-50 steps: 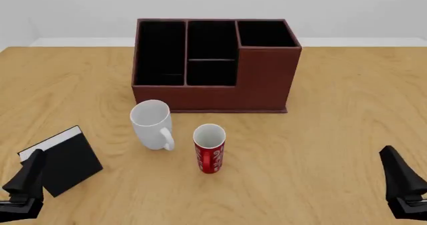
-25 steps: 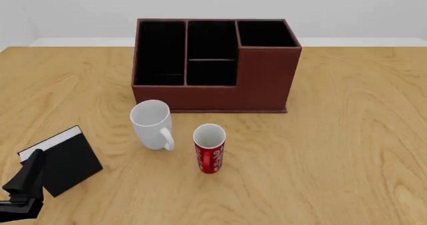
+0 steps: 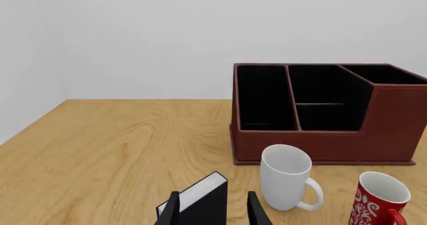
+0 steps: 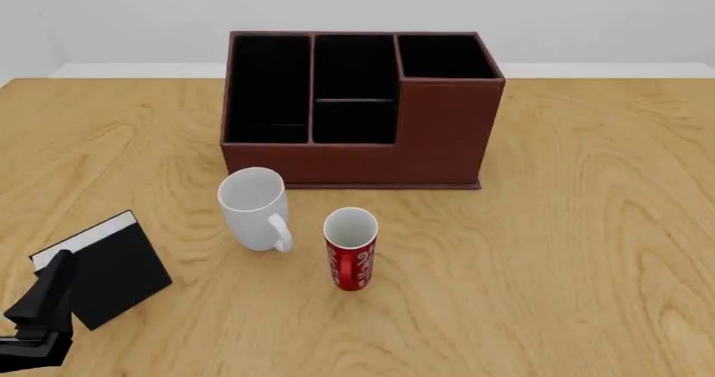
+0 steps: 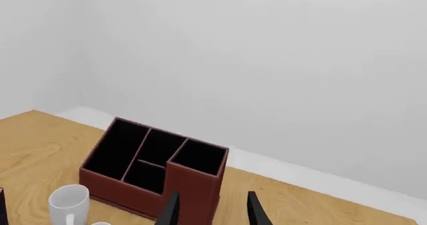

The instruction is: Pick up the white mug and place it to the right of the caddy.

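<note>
The white mug [image 4: 254, 209] stands upright on the table, just in front of the caddy's left half, its handle turned toward the near right. The caddy [image 4: 357, 113] is a dark reddish-brown box with black compartments and a taller right section. In the left wrist view the white mug [image 3: 285, 177] and caddy [image 3: 320, 115] sit ahead. My left gripper [image 3: 213, 214] is open, low at the near left [image 4: 47, 297], well short of the mug. My right gripper [image 5: 212, 211] is open and empty, high up, looking down at the caddy [image 5: 155, 172] and mug [image 5: 69, 201]; the front view does not show it.
A red mug with white lettering [image 4: 351, 250] stands right of the white mug, close to it. A black book with a white edge [image 4: 106, 266] lies just ahead of my left gripper. The wooden table [image 4: 581, 226] stretches to the caddy's right.
The right gripper, seen at the front view's bottom right corner a second ago, has left that view. The left gripper, mugs, book and caddy have not moved.
</note>
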